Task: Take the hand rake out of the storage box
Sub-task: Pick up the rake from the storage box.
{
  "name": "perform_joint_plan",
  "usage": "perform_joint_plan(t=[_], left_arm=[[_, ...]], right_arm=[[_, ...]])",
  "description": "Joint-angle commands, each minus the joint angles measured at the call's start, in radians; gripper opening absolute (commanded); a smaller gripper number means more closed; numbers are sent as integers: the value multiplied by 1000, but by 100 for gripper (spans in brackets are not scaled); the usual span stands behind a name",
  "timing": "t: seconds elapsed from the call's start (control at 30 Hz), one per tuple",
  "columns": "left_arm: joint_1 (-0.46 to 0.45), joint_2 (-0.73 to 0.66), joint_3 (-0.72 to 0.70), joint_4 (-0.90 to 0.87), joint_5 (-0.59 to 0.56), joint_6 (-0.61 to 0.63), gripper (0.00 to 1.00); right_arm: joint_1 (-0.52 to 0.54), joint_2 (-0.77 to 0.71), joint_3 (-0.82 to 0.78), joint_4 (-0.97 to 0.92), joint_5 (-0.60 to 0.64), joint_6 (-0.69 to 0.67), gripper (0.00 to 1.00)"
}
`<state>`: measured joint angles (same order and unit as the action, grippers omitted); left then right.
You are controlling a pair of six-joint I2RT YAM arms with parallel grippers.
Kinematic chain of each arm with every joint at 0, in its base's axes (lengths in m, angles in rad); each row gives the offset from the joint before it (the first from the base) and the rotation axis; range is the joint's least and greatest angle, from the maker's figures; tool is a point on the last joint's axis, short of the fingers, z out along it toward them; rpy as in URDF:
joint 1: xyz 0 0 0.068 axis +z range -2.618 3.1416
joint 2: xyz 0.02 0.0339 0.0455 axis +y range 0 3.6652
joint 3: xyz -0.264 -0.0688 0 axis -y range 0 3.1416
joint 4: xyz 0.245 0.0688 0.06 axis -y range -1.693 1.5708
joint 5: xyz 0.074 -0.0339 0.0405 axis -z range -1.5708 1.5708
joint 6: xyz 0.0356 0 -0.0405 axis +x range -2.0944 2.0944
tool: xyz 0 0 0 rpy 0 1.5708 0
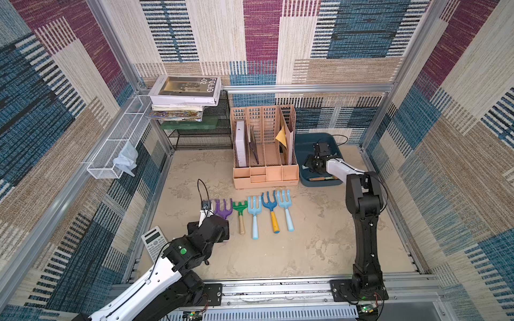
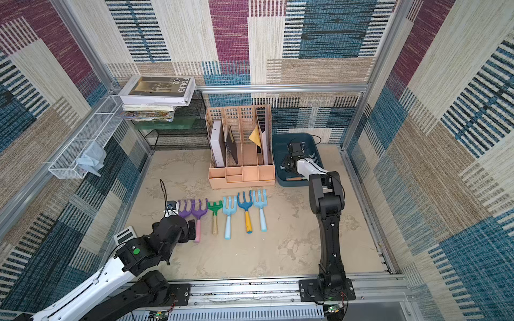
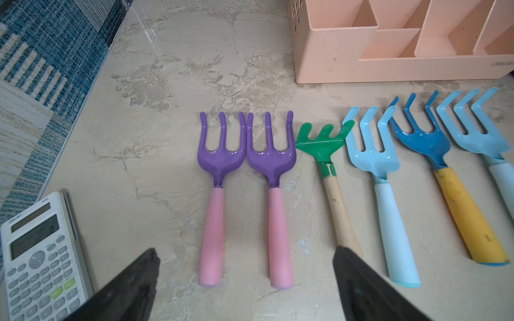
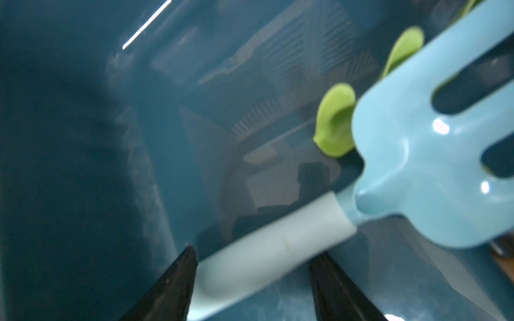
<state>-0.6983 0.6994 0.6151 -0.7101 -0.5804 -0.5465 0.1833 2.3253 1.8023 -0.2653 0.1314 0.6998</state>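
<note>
The right gripper (image 4: pixel 254 253) is down inside the storage box (image 4: pixel 83 166), its jaws standing apart on either side of the pale handle (image 4: pixel 278 244) of the hand rake (image 4: pixel 411 172). The view is blurred, and whether they already bear on it cannot be told. The handle crosses the gap aslant, so the rake's long axis runs across the claw's closing line. Its light blue head is off to one side, over the lime-green tines (image 4: pixel 335 122) of another tool. Judgement: the approach suits a squeeze on the handle and a straight lift clear of the sloping wall. In both top views the right arm hides most of the rake. The storage box (image 1: pixel 304 141) sits at the far right of the table, just beside the peach file organiser (image 1: pixel 265 178). The left gripper (image 3: pixel 246 254), jaws wide and holding nothing, hovers well apart over a row of rakes (image 1: pixel 256 214) on the mottled sandy tabletop (image 1: pixel 278 258), with a calculator (image 1: pixel 154 243) near it. The right arm is plainly the nearer. Patterned carpet walls (image 1: pixel 459 139) enclose the cell.
</note>
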Motion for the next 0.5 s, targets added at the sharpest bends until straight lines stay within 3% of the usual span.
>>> perform_joint_plan(t=[0.0, 0.13, 0.33, 0.47], left_arm=[[1, 11, 7, 14, -15, 7, 99], [1, 13, 9, 12, -16, 6, 99], [1, 6, 7, 11, -15, 7, 99], [0, 5, 7, 12, -13, 7, 99]], right_arm=[[4, 43, 60, -90, 63, 37, 68], [14, 98, 158, -196, 115, 27, 60], [12, 88, 143, -225, 133, 8, 40], [5, 51, 109, -202, 97, -6, 36]])
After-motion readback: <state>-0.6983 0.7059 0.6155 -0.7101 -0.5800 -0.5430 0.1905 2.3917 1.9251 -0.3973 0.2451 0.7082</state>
